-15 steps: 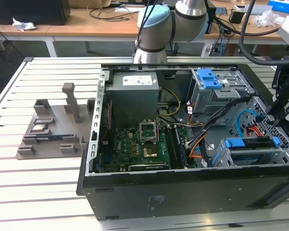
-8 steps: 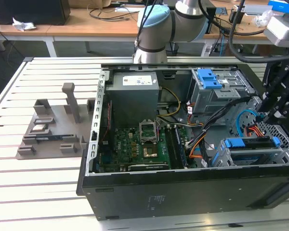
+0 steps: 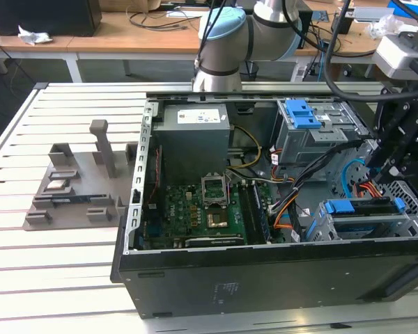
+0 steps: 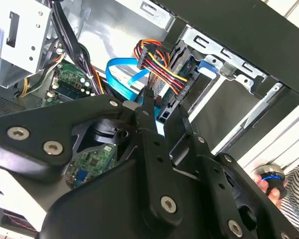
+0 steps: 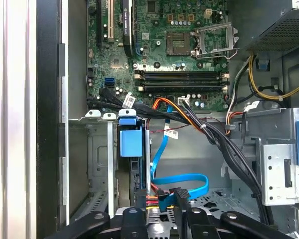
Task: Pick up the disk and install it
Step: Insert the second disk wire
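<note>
Sitting in the metal cage (image 3: 334, 226) at the lower right of the exterior view, the disk (image 3: 366, 209) with its blue rails looks already seated, or very nearly so, inside the open computer case (image 3: 265, 271). In the first wrist view its blue end tab (image 5: 128, 142) shows left of centre, the drive standing on edge in its bay. The gripper (image 3: 397, 149) hangs just above and to the right of it at the right edge of the exterior view; in the second wrist view its black fingers (image 4: 149, 129) reach toward the back of the drive, where the bundle of coloured wires (image 4: 162, 62) and the flat blue cable (image 4: 122, 74) plug in. Whether those fingers pinch anything, I cannot tell. My guess is the pick-up is done and the install is at its last stage or finished; I cannot see whether the drive is fully home. Beyond it lie the green circuit board (image 3: 202, 209), the grey power box (image 3: 194, 139) and, at the left, a grey holder (image 3: 80, 188) on the slatted worktop (image 3: 49, 271).
</note>
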